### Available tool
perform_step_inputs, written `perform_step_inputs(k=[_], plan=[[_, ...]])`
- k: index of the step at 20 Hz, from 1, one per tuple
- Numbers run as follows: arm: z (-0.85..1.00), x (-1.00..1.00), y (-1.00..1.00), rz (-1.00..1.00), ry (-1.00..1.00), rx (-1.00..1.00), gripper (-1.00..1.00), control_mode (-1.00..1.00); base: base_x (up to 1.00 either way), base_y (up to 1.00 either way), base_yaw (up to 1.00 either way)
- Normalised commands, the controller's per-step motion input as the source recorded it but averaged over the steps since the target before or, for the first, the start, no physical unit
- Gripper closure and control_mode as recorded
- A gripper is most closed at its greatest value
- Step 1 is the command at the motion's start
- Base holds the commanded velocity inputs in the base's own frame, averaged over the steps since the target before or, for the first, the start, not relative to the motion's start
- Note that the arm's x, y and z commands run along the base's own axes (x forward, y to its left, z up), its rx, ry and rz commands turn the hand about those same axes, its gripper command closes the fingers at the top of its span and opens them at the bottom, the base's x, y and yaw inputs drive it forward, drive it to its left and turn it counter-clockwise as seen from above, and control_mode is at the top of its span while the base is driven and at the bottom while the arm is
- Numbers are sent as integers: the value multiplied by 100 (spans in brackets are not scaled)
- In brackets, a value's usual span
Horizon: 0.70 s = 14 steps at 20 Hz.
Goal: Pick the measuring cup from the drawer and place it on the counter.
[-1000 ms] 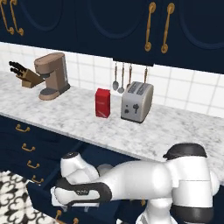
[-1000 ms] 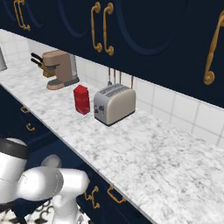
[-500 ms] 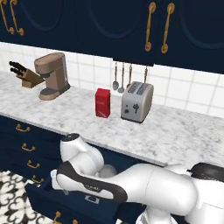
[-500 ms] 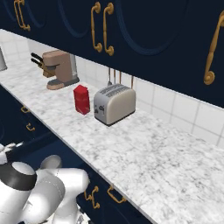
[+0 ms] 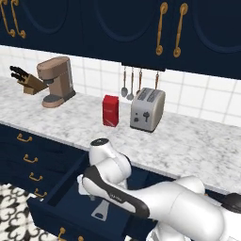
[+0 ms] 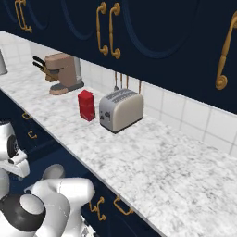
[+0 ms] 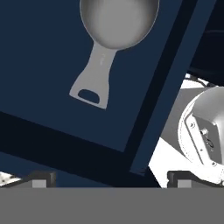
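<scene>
While the arm is bent down low in the lower middle of the left base view, the drawer stands pulled out under the counter, and the measuring cup lies on the drawer floor with its flat handle poking out from under the arm.

From the hand view you get the better look: measuring cup sits in the upper middle of the frame, round bowl partly cut off by the top edge, handle running down and to the left with the hole at its end. It's lying flat on the navy drawer floor, and the drawer's wall runs diagonally on the right of it.

Gripper is at the bottom of that view, fingertips spread wide to the left and right corners, nothing between them. The cup is well above the tips in the frame, not touched.

Up on the counter in the left base view: a silver toaster in the middle, a red box just left of it, a brown coffee machine further left, and a knife block at the left edge. Some utensils hang on the tiled wall behind the toaster. Right base view shows the same toaster and counter from the other side.
</scene>
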Motion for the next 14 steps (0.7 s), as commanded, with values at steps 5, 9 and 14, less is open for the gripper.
perform_step_inputs(k=[5,9,14], plan=[[-26,44,-21,0,0,0,-100,-100,0,0,0],[-24,37,0,0,0,0,-100,-100,0,0,0],[-26,52,0,0,0,0,-100,-100,0,0,0]])
